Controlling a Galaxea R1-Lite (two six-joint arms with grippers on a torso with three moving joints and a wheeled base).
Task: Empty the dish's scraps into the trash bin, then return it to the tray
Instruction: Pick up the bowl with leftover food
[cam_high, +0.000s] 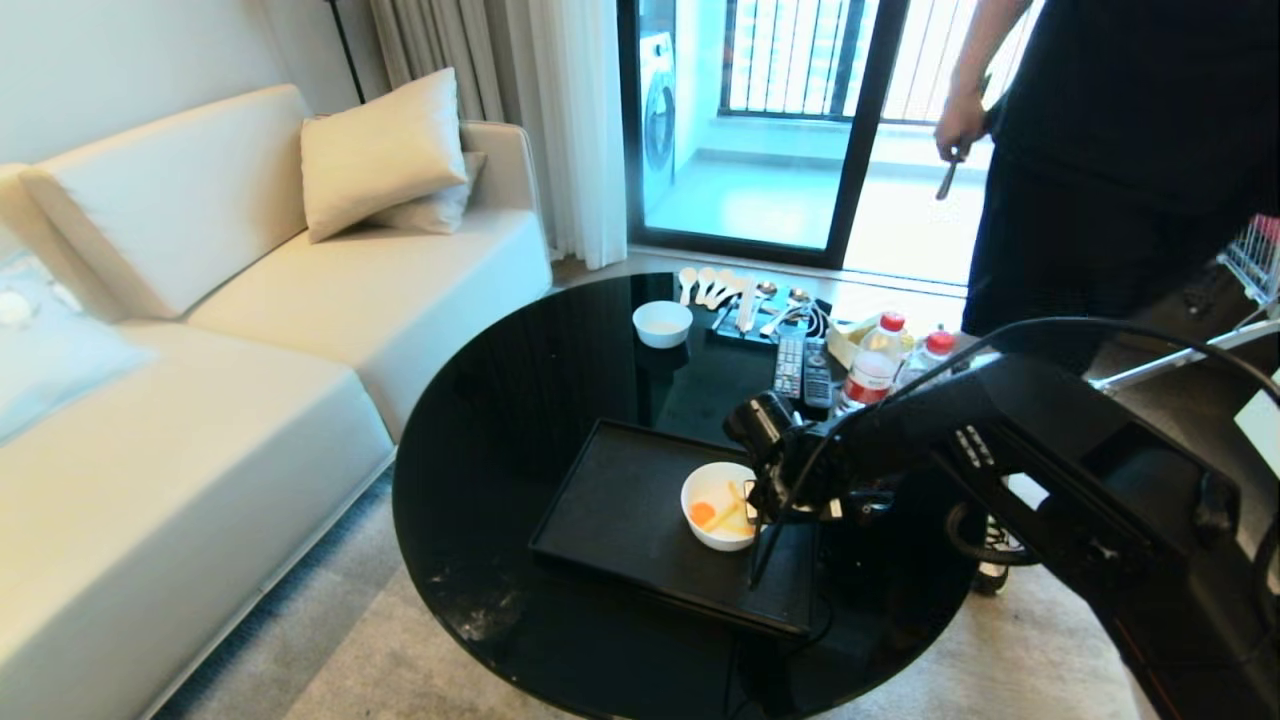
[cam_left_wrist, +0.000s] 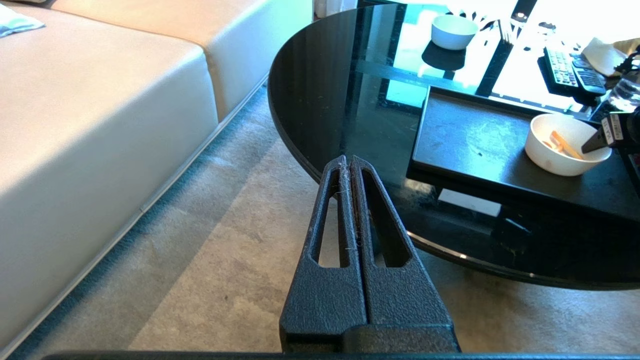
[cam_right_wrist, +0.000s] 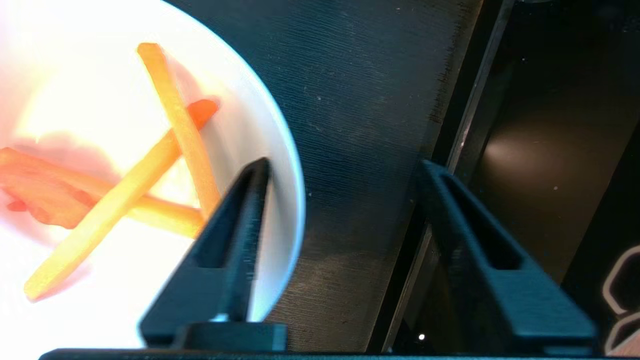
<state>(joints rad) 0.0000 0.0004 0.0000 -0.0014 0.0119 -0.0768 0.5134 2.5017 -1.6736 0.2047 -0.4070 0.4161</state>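
Head view: my right tool (cam_high: 752, 512) at the dish (cam_high: 716, 505) on the tray (cam_high: 620, 510).
Right wrist: fingers spread, straddling the dish's rim, scraps (cam_right_wrist: 150, 165) inside. Left wrist: left tool (cam_left_wrist: 350, 170) pressed together, well apart from the dish.

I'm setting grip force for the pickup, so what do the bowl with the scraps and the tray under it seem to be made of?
The dish looks like glazed ceramic, or possibly melamine: plain white, glossy, with a smooth thin rim. The tray looks like matte black plastic or coated wood: a dull, finely grained face with scuffs and no reflections, unlike the mirror-like glass table.
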